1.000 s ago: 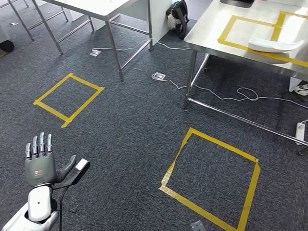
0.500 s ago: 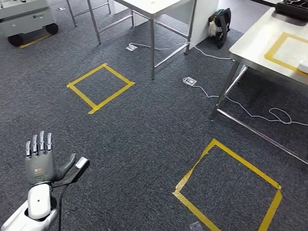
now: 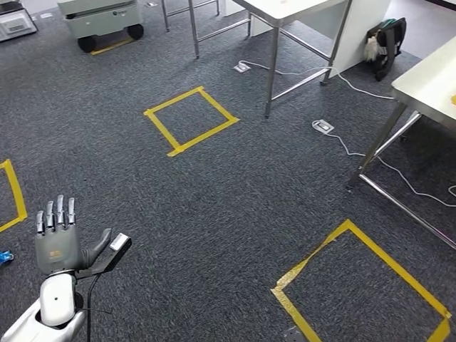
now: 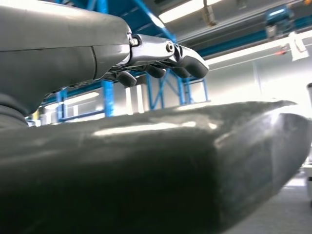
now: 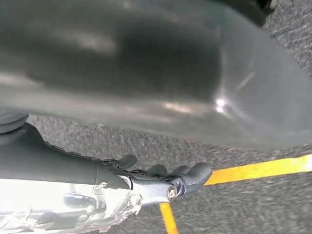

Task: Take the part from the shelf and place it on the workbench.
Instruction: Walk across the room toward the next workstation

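My left hand is raised at the lower left of the head view, palm away, fingers straight and apart, holding nothing. In the left wrist view its fingers stretch out against a hall ceiling with blue beams. In the right wrist view my right hand hangs over grey carpet with its fingers extended and nothing in them. A corner of the steel workbench shows at the right edge of the head view.
Yellow tape squares mark the carpet: one in the middle distance, one at the lower right. A white table on steel legs stands at the back, and a grey wheeled cart at the far left. Cables trail under the workbench.
The whole picture has slid to the right, so the camera has turned left. The white part on the workbench top has left the frame. My left hand keeps its pose.
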